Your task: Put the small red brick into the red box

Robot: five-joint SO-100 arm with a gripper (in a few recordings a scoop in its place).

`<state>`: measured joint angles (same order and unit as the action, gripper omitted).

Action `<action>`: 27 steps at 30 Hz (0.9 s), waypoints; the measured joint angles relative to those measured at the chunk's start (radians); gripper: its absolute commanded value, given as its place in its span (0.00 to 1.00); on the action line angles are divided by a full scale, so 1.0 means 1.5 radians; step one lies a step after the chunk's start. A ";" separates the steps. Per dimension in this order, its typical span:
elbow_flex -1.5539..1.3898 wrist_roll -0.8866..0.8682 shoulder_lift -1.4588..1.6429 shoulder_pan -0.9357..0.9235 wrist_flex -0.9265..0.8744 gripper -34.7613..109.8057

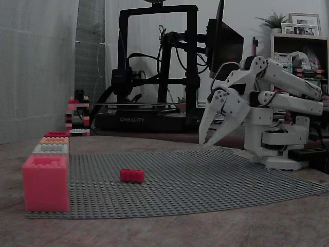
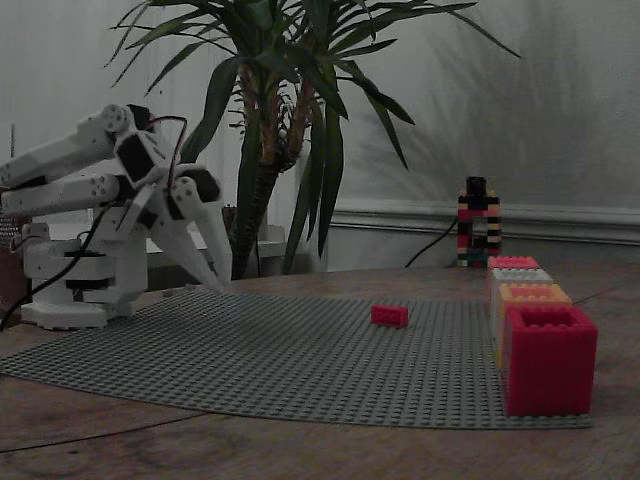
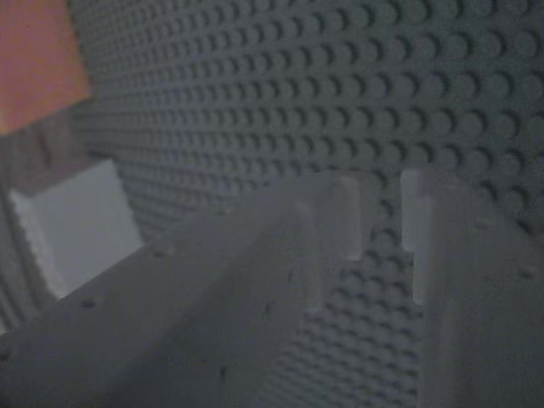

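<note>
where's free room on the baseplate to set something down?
Free: the wide stretch of baseplate between the gripper and the red brick, and the near strip in front of the brick. Crowded: the edge where the row of boxes stands, ending in the red box.

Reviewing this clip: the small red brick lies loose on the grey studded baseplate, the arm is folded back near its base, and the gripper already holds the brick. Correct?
Not quite. The gripper holds nothing; both fixed views show it hanging empty near the arm's base, apart from the small red brick, which lies loose on the grey studded baseplate.
</note>
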<state>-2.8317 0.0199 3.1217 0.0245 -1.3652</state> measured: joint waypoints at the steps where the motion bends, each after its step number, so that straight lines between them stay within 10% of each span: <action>1: 0.012 0.007 -0.036 0.000 0.016 0.24; 27: 0.771 0.469 -1.088 0.143 0.149 0.35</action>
<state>-1.6751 0.7240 1.4895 0.2393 -1.1413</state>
